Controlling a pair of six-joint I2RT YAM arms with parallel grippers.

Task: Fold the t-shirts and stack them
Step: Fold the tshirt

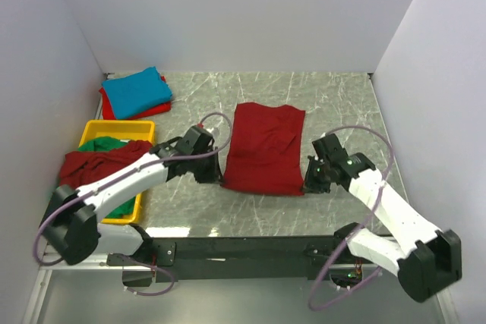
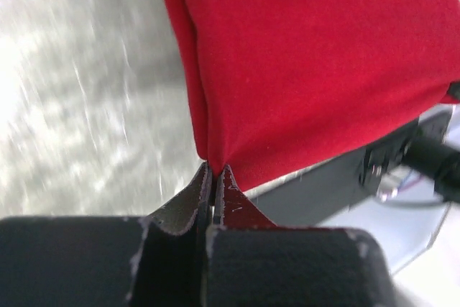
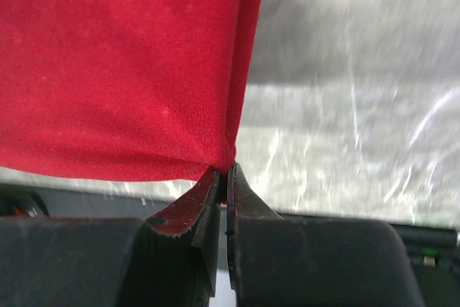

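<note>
between left gripper [image 1: 221,180] and right gripper [image 1: 306,186], dark red t-shirt [image 1: 264,149]

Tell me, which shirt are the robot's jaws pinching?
The red shirt in the middle, its near edge lifted; jaws pinch its two near corners. The others sit off left.

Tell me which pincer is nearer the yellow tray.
Left. The left pincer pinches the near-left corner of the spread dark red t-shirt, right of the yellow tray; the right pincer holds the near-right corner, at the shirt's right edge.
</note>
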